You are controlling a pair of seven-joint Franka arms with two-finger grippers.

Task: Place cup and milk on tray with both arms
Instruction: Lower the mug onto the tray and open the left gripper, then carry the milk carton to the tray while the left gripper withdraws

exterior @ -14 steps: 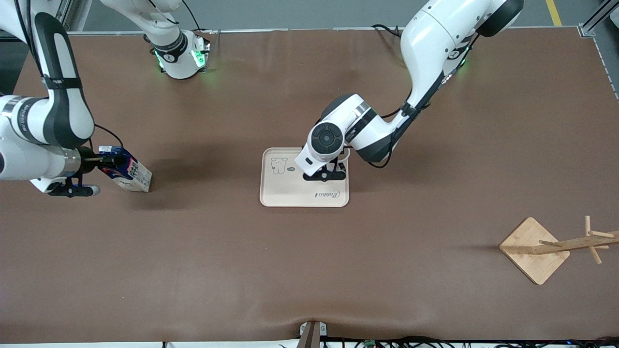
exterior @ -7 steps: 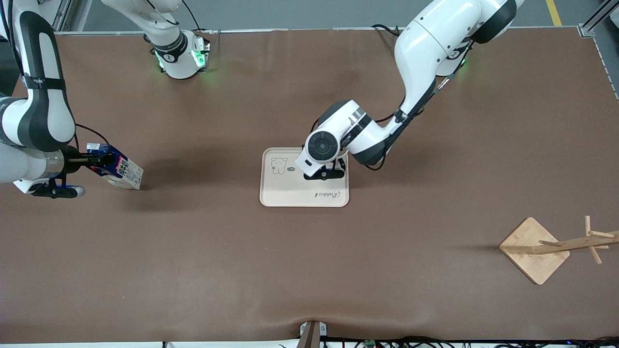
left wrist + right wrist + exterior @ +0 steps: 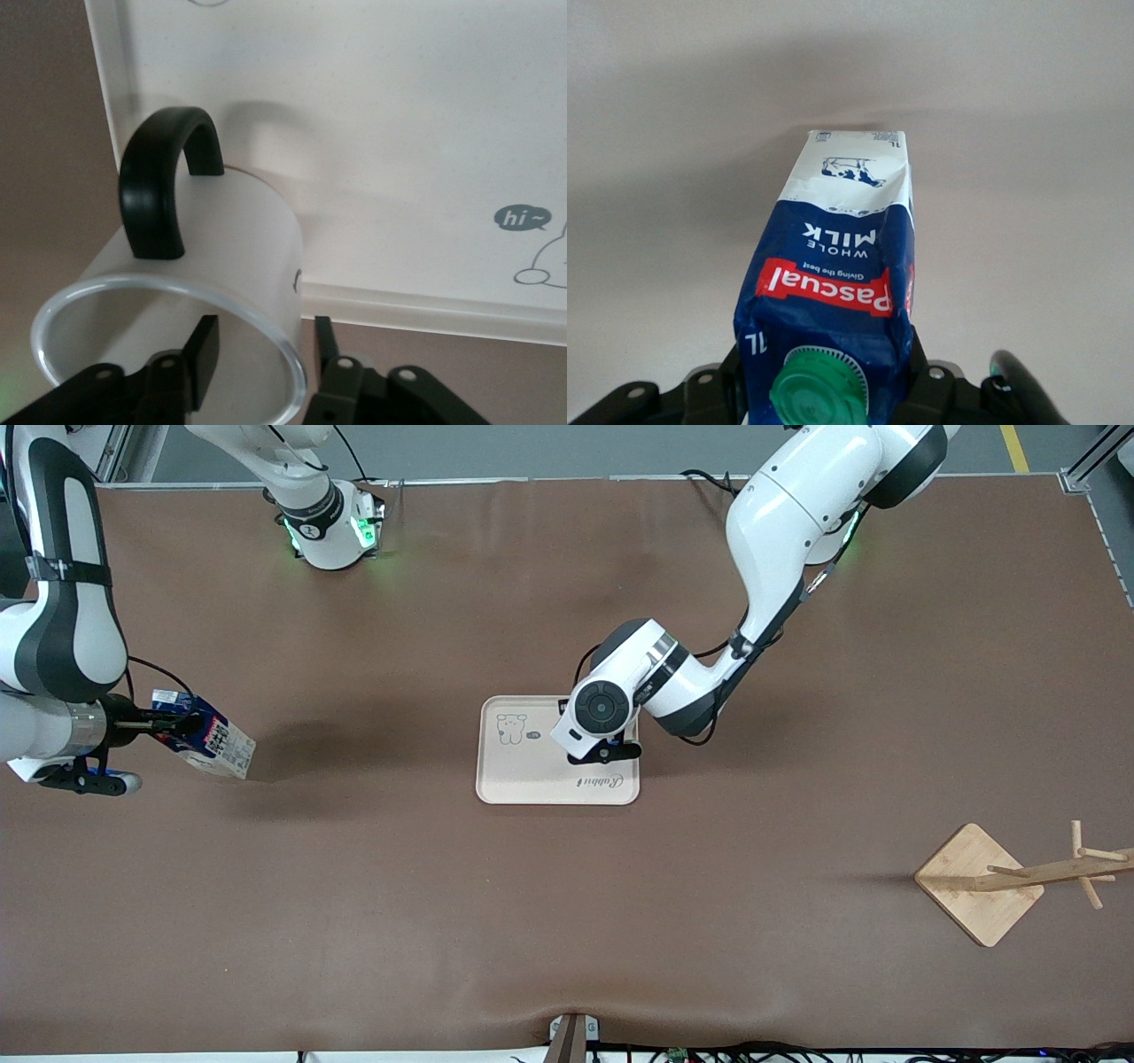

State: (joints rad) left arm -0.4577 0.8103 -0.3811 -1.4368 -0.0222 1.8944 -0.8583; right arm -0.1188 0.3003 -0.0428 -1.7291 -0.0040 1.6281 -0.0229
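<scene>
The cream tray lies mid-table. My left gripper hangs low over its corner toward the left arm's end. In the left wrist view the white cup, black handle on top, stands at the tray's rim. My left gripper is open and straddles the cup's wall, one finger inside, one outside. In the front view the wrist hides the cup. My right gripper is shut on the blue milk carton, held tilted above the table at the right arm's end. The right wrist view shows the carton, green cap toward my right gripper.
A wooden rack with a square base stands toward the left arm's end, nearer to the front camera than the tray. Both arm bases stand along the table's edge farthest from that camera.
My right gripper has carried the milk a little farther toward the right arm's end of the table. My left wrist has shifted slightly over the tray's corner.
</scene>
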